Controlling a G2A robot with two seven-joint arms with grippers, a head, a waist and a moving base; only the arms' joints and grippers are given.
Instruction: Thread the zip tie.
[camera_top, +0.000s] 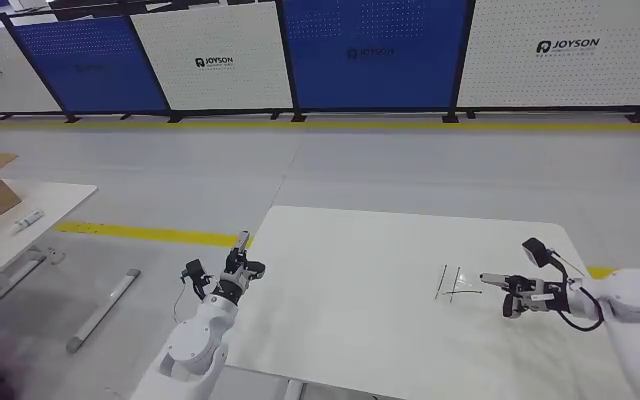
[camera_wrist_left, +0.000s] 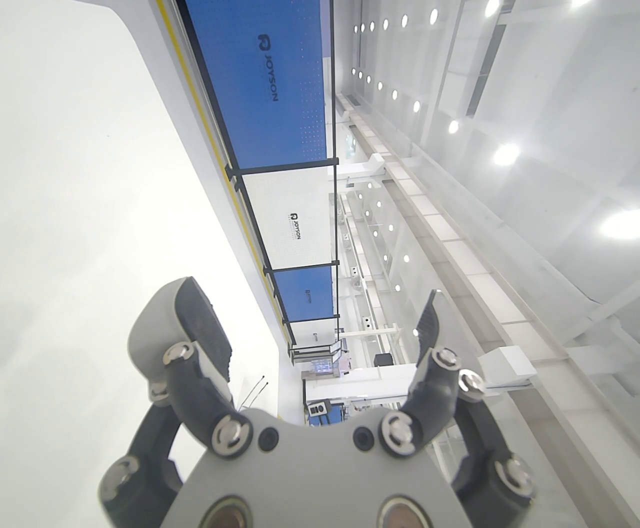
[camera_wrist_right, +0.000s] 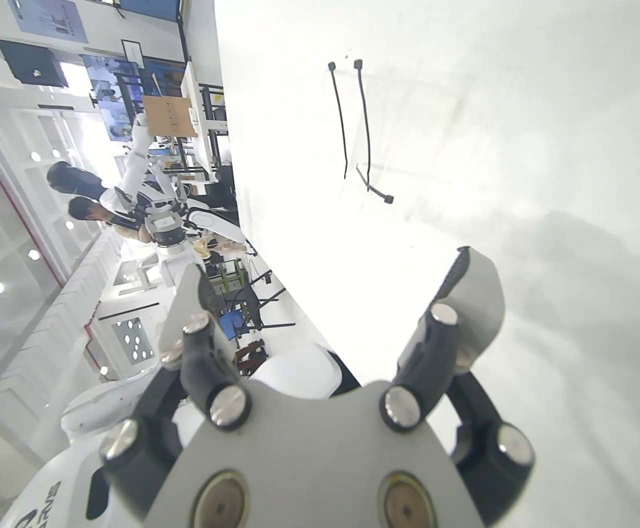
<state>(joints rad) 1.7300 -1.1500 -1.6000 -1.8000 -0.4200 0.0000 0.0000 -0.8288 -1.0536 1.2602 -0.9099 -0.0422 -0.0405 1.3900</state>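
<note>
Three black zip ties lie loose on the white table, right of its middle. Two long ones lie side by side, and a shorter one crosses the right one's tail end. My right gripper hovers low just right of them, open and empty, pointing at the ties. My left gripper stands at the table's left edge, far from the ties, open and empty, tilted upward. From there the zip ties show small and distant.
Blue and white pegboard panels fence the far side beyond a grey floor with yellow lines. A second white table stands at the left, with a grey bar on the floor beside it.
</note>
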